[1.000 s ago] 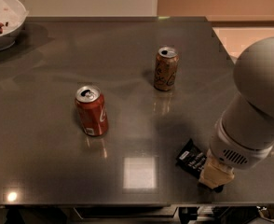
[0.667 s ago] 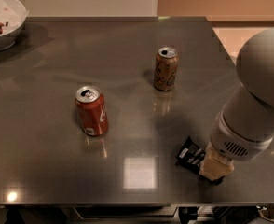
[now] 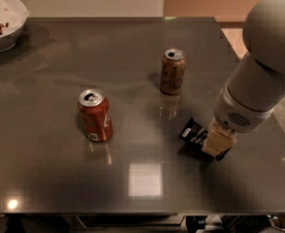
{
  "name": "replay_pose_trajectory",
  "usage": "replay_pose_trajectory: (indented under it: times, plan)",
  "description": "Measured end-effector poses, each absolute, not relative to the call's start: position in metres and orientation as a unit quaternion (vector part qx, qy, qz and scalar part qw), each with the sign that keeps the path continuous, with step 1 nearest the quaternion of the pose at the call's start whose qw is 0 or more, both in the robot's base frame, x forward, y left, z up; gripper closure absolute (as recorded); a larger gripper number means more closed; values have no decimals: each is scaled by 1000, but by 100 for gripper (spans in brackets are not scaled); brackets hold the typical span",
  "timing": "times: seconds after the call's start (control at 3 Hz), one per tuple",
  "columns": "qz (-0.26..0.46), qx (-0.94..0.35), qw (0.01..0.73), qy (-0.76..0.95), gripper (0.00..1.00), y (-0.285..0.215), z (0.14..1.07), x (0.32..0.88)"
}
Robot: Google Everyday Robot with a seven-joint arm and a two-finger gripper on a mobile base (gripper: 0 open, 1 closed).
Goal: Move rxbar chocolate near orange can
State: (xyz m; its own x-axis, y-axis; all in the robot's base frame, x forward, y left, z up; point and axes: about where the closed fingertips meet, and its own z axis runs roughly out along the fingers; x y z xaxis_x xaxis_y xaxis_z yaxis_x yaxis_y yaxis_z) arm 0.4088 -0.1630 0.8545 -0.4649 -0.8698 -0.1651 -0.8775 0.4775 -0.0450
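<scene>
**At the bar, grasp confirmed**

My hand (image 3: 217, 148) is low over the near right part of the surface (image 3: 55, 178), right at the near end of the rxbar chocolate (image 3: 193, 131). The bar hangs just above the surface, angled, with its left half showing and the rest hidden under my wrist. My hand is closed, already pinching the wrapper.

The orange can (image 3: 172, 72) stands upright further back and a little to the left, apart from the bar with bare surface between them. The red can (image 3: 95, 115) stands well off to the left, and a white bowl (image 3: 4, 23) sits at the far left corner.

I judge this to be the carrying step: the bar has not yet reached its can. Next I need to keep my hold on the thin wrapper for a short carry back and left, setting it down just beside the orange can without knocking it over.
</scene>
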Motion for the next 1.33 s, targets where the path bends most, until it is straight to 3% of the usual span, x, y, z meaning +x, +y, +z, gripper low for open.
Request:
replay_pose_trajectory:
  times: [0.67, 1.33]
  plan:
    - [21, -510, 111, 853, 100, -164, 860, 483]
    - [20, -508, 127, 852, 59, -160, 850, 534]
